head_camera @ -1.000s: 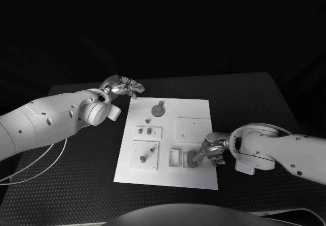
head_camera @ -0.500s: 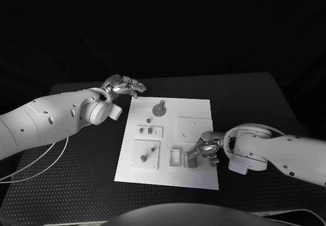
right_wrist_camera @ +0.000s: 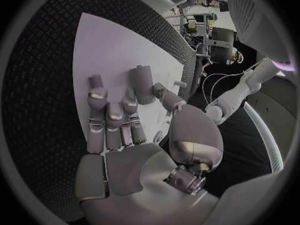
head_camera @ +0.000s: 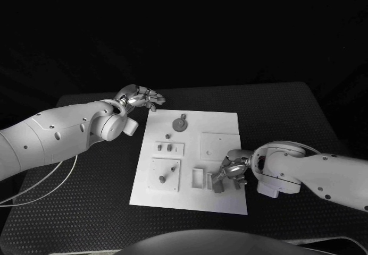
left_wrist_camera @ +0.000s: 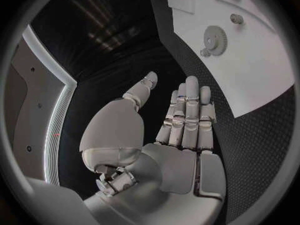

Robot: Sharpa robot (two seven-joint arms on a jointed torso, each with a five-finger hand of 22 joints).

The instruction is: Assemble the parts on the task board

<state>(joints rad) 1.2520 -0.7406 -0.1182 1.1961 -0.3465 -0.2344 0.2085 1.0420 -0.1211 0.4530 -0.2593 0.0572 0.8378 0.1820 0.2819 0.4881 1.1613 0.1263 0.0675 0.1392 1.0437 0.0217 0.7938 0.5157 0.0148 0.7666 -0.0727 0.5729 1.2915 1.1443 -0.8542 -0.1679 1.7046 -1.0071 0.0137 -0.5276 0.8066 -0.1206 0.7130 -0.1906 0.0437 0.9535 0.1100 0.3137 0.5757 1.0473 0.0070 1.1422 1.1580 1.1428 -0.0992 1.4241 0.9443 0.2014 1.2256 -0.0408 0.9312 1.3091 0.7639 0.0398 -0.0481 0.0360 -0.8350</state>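
The white task board [head_camera: 222,125] lies mid-table with small grey parts on it: a gear [head_camera: 178,125] near its far edge, a square plate [head_camera: 218,144], and two upright blocks [head_camera: 198,178] near its front. My right hand [head_camera: 232,171] hovers over the board's near right part, fingertips on the right-hand block [head_camera: 215,183]. In the right wrist view the right hand [right_wrist_camera: 125,130] has its fingers stretched over the board [right_wrist_camera: 106,50] with a grey block held between thumb and finger. My left hand [head_camera: 140,98] floats off the board's far left corner; the left hand [left_wrist_camera: 181,130] is flat and holds nothing, with the gear [left_wrist_camera: 215,36] beyond it.
More pieces sit on the board's left half: a small plate with pegs [head_camera: 168,148] and a larger plate with a lever [head_camera: 165,174]. Black textured table [head_camera: 291,117] surrounds the board. A thin cable [head_camera: 53,180] loops under my left arm.
My right hand has crept a little to the left across the board, nearer the upright blocks. The left hand has stayed put.
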